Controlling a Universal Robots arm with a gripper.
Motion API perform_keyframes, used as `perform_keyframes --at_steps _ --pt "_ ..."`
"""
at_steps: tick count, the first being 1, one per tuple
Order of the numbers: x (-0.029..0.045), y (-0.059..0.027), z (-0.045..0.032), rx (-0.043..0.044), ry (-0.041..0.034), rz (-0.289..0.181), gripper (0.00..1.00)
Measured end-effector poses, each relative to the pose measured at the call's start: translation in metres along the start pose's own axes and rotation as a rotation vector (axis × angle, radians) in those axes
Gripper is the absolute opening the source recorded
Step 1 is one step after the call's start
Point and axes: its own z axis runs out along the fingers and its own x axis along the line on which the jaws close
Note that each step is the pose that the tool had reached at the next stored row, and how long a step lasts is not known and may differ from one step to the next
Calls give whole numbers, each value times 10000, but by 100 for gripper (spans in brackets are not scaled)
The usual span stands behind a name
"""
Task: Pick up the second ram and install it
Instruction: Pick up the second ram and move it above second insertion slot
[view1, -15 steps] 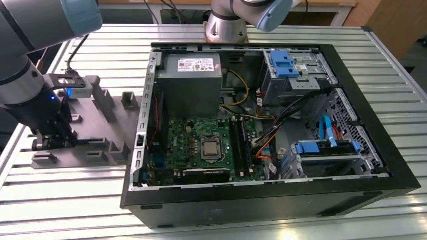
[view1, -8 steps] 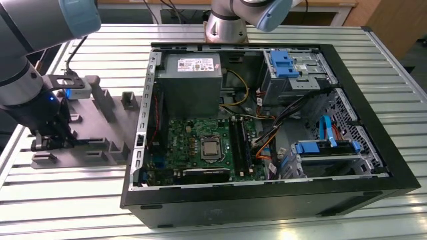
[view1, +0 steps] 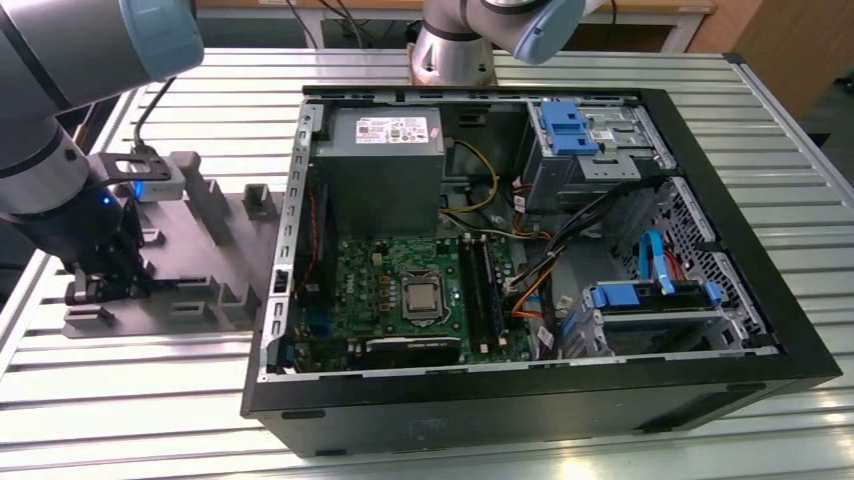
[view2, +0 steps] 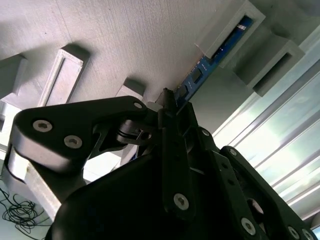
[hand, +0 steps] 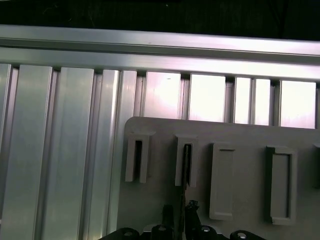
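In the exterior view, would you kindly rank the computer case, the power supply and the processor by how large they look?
Largest to smallest:
1. computer case
2. power supply
3. processor

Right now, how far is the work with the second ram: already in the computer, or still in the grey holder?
Done: the gripper is at the grey holder, outside the computer case. In hand: it is low over the second ram, which stands on edge in a holder slot, not lifted yet. Left: taking the ram out and seating it on the motherboard.
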Motion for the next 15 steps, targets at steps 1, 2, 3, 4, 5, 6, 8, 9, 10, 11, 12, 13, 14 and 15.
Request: perform_keyframes --at_steps 1,2,3,4,5,6,8,9,10,11,12,13,14,15 --pt "0 0 2 1 0 0 24" --pt "0 0 2 0 0 0 23" --pt "0 0 3 0 0 0 23" --pt "0 0 3 0 0 0 16" --pt "0 0 3 0 0 0 16" --pt "0 0 3 0 0 0 16" --pt "0 0 4 1 -1 0 14" --pt "0 0 4 1 -1 0 14" --pt "0 0 4 1 0 0 14" --pt "0 0 4 1 -1 0 14" --pt "0 0 4 1 0 0 14" --pt "0 0 4 1 0 0 14" --pt "0 0 4 1 -1 0 14" --pt "0 0 4 1 -1 2 14"
